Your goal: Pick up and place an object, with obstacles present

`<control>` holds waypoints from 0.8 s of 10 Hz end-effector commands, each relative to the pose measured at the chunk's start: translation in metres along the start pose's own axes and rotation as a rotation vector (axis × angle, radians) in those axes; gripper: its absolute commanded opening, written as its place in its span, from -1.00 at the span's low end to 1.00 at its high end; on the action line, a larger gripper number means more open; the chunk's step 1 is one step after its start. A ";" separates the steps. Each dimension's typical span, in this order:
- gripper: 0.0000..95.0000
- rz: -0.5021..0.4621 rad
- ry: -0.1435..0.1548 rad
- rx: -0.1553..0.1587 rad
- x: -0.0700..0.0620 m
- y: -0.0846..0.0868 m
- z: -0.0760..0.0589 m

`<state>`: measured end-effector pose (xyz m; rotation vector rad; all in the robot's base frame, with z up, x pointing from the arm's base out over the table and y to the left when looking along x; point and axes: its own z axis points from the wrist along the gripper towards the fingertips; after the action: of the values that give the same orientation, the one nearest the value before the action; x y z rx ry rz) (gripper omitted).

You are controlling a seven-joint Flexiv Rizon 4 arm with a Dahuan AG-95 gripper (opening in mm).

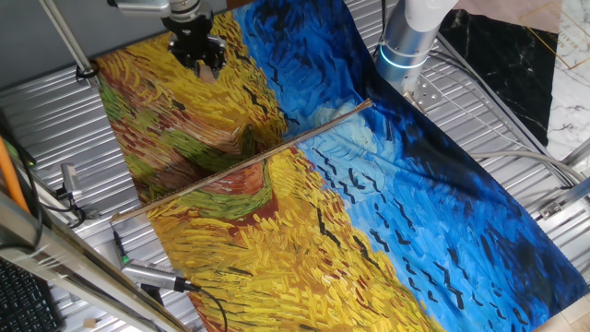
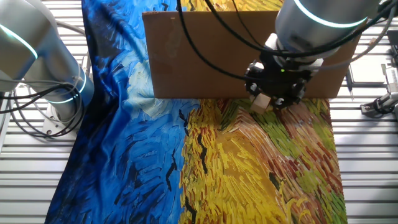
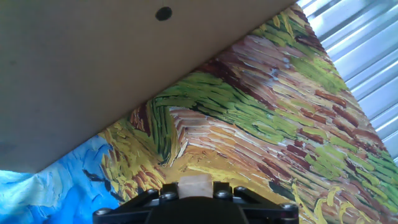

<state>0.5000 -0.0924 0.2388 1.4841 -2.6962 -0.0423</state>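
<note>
My gripper [image 1: 204, 65] is shut on the tiny pale tan cube [image 1: 208, 73] and holds it well above the yellow-green part of the painted cloth [image 1: 304, 231]. The cube shows between the fingertips in the other fixed view [image 2: 260, 101] and in the hand view [image 3: 194, 184]. The obstacle is brown: a thin straight line across the cloth in one fixed view [image 1: 241, 160], a wide upright flat board in the other fixed view [image 2: 205, 56] and in the hand view [image 3: 93, 74]. My gripper [image 2: 266, 99] hangs just beside the board's face. In the hand view my gripper [image 3: 194, 190] is at the bottom edge.
The arm's base [image 1: 406, 41] stands at the cloth's blue edge and also shows in the other fixed view [image 2: 53, 81]. Grey slatted metal table [image 1: 479, 120] surrounds the cloth. A grey rod [image 1: 64, 37] and tools [image 1: 152, 275] lie at the left. More hardware [image 2: 379, 102] sits at the right.
</note>
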 end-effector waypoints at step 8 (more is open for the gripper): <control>-1.00 0.101 0.043 0.003 -0.060 0.084 -0.048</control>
<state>0.4649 0.0044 0.2896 1.3305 -2.7321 -0.0018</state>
